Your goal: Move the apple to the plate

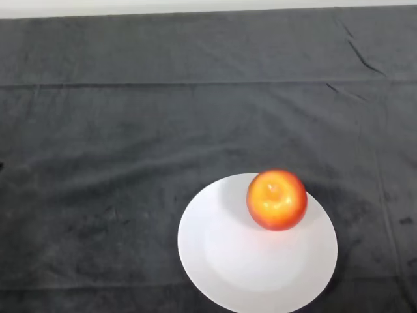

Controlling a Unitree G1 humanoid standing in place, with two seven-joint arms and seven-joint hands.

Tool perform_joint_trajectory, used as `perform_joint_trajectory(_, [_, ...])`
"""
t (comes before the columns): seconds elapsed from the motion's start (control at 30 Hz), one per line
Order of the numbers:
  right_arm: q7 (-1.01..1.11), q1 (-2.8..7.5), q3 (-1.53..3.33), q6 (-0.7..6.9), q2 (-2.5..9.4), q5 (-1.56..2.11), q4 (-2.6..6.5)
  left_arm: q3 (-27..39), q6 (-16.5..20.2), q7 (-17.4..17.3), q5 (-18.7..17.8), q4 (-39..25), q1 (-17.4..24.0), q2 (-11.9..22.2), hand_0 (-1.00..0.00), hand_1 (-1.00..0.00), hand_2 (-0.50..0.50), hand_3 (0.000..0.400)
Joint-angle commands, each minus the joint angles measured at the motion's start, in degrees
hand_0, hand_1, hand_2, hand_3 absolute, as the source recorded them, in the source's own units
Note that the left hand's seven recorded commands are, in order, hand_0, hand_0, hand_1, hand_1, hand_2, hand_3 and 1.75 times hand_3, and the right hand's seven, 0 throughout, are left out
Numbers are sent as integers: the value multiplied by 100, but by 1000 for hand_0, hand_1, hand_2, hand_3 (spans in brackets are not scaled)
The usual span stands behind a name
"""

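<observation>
A red and orange apple [277, 199] sits upright on a round white plate [228, 261], on the plate's far right part, stem end up. The plate lies on the dark cloth at the near middle-right of the head view, its near rim cut off by the frame's bottom edge.
The dark cloth [130, 130] covers the whole table, with folds across it and creases at the far right. The table's far edge runs along the top of the view.
</observation>
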Motion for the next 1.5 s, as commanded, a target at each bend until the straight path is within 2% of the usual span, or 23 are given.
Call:
perform_joint_trajectory(0.03, [-13,37,-98,-33,-47,90,-51,232,-187,-88,-81,123,232,316,0,0,0,0])
perform_joint_trajectory(0.27, [-13,37,-98,-32,-48,91,-50,635,-579,-324,-157,563,410,344,0,0,0,0])
perform_joint_trajectory(0.47, [-12,36,-99,-32,-49,92,-47,869,-860,-406,-124,1090,391,316,0,0,0,0])
perform_joint_trajectory(1.07, [-8,31,-101,-31,-55,94,-34,1387,-1226,-385,-61,2117,241,246,0,0,0,0])
perform_joint_trajectory(1.5, [-4,27,-103,-30,-61,95,-23,1550,-1302,-320,-14,2393,113,202,0,0,0,0])
